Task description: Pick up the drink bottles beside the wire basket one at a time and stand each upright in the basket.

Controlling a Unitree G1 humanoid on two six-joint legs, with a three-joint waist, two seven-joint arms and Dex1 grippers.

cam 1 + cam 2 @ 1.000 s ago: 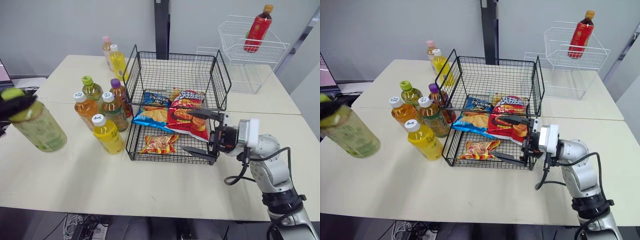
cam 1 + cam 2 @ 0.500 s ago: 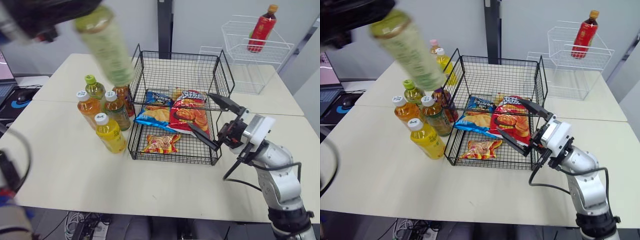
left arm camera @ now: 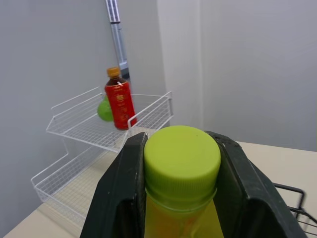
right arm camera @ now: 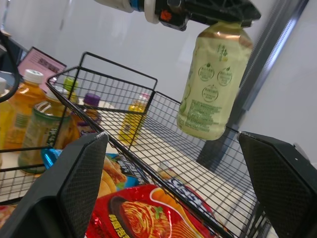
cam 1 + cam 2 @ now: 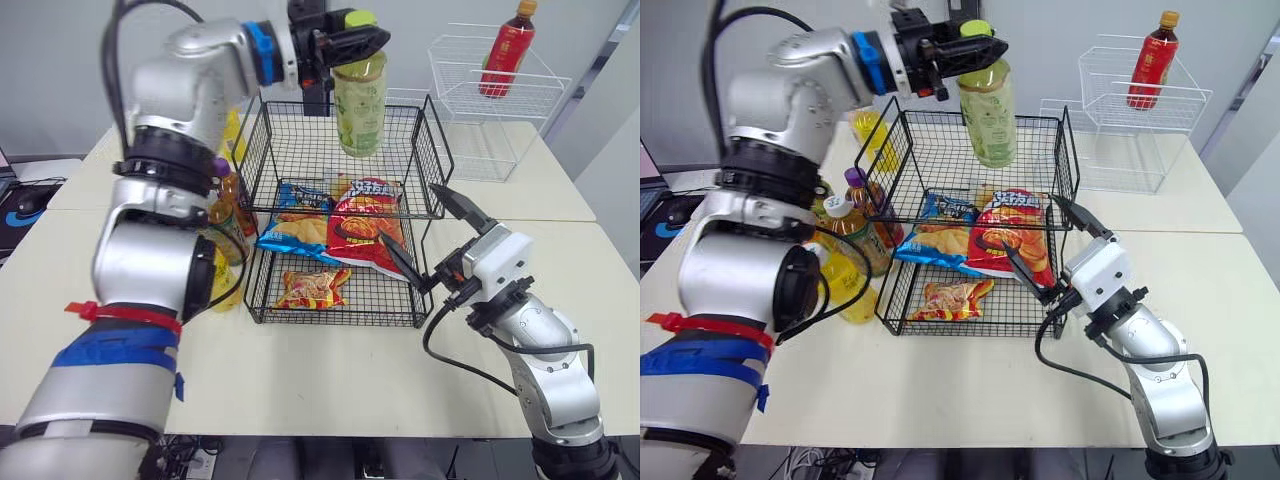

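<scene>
Leaving the other bottles (image 5: 865, 248) clustered on the counter (image 5: 330, 370) just left of the wire basket (image 5: 436, 170). Gripping the green tea bottle (image 5: 360, 105) at its neck, right under the green cap, with the left end effector (image 5: 358, 30), fingers closed snug on both sides. Hanging it above the far part of the basket, not yet touching the mesh floor, long axis close to vertical, base pointing down and leaning only slightly. Judging the drop as nearly straight down from the end effector onto the bare far stretch of mesh, behind the snack bags (image 5: 350, 225). Needing to steer clear of those bags, since landing on one would likely be tipping the bottle over. Holding the right end effector (image 5: 408, 214) spread wide and empty at the basket's near right corner, well apart from the bottle.
</scene>
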